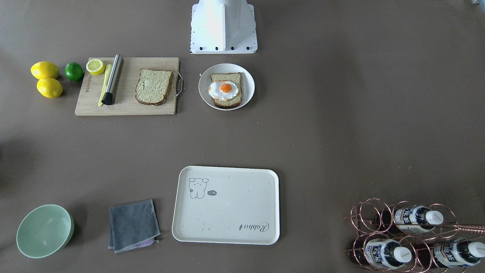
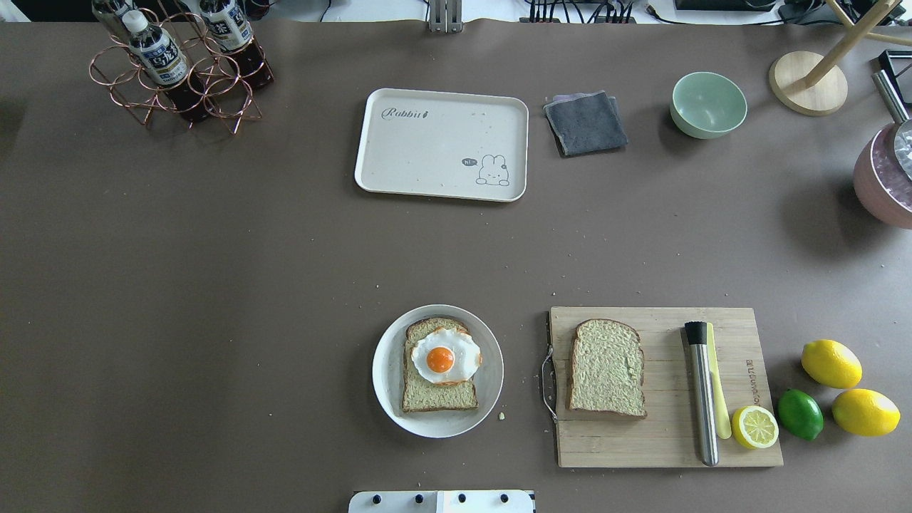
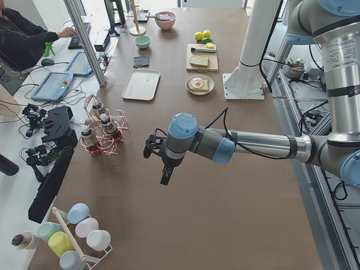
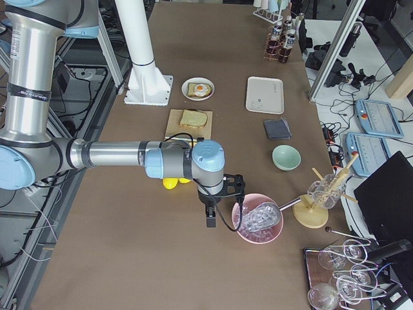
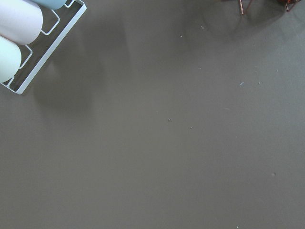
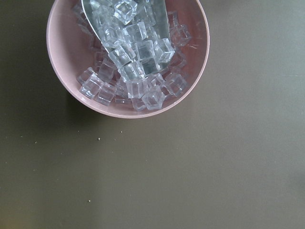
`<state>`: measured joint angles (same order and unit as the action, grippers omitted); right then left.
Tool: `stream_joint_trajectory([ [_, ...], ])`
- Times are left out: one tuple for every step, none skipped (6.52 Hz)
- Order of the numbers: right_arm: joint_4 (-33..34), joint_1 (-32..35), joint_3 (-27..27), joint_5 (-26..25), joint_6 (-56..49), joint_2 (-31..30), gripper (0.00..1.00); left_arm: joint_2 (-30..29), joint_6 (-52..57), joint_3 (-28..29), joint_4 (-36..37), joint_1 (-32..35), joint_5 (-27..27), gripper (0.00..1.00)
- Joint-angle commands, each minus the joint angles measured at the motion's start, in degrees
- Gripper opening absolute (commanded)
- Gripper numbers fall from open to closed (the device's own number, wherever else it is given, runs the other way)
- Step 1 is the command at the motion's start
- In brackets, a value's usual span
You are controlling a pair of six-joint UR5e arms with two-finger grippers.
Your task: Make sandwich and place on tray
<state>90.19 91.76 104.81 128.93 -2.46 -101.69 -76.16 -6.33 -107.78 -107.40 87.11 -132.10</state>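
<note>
Bread slice (image 2: 607, 367), porous, brown-crusted, lies on wooden board (image 2: 662, 445); spread of left pincer (image 3: 153, 147) and right pincer (image 4: 231, 186) cannot be told.

Left tool (image 3: 150, 148) and right tool (image 4: 233, 186) appear too small to judge their jaws.

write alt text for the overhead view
On a brown table, a bread slice topped with a fried egg sits on a round white plate, with a second slice on a wooden cutting board to its right. The cream tray farther back holds no food.
</note>
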Motion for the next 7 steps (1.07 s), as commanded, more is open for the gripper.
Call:
stream_joint_trajectory([
  [-0.01, 0.0, 0.04, 0.0, 0.0, -0.09, 1.0, -0.04, -0.09, 0.2, -0.01, -0.53, 0.0, 0.98],
  [-0.01, 0.0, 0.13, 0.0, 0.0, -0.09, 1.0, -0.04, -0.09, 0.2, -0.01, -0.62, 0.0, 0.98],
  [-0.62, 0.0, -0.05, 0.0, 0.0, -0.09, 1.0, -0.04, -0.17, 0.2, -0.01, -0.53, 0.0, 0.98],
  [-3.33, 0.0, -0.31, 0.09, 0.26, -0.78, 1.0, -0.04, -0.18, 0.2, -0.01, -0.62, 0.0, 0.98],
  [-3.35, 0.0, -0.4, 0.18, 0.26, -0.79, 1.0, -0.04, -0.26, 0.2, -0.01, -0.62, 0.0, 0.98],
  [-3.35, 0.0, -0.4, 0.18, 0.26, -0.79, 1.0, -0.04, -0.35, 0.2, -0.01, -0.62, 0.0, 0.98],
  [-3.44, 0.0, -0.4, 0.09, 0.26, -0.79, 1.0, 0.05, -0.35, 0.2, -0.01, -0.62, 0.0, 0.98],
])
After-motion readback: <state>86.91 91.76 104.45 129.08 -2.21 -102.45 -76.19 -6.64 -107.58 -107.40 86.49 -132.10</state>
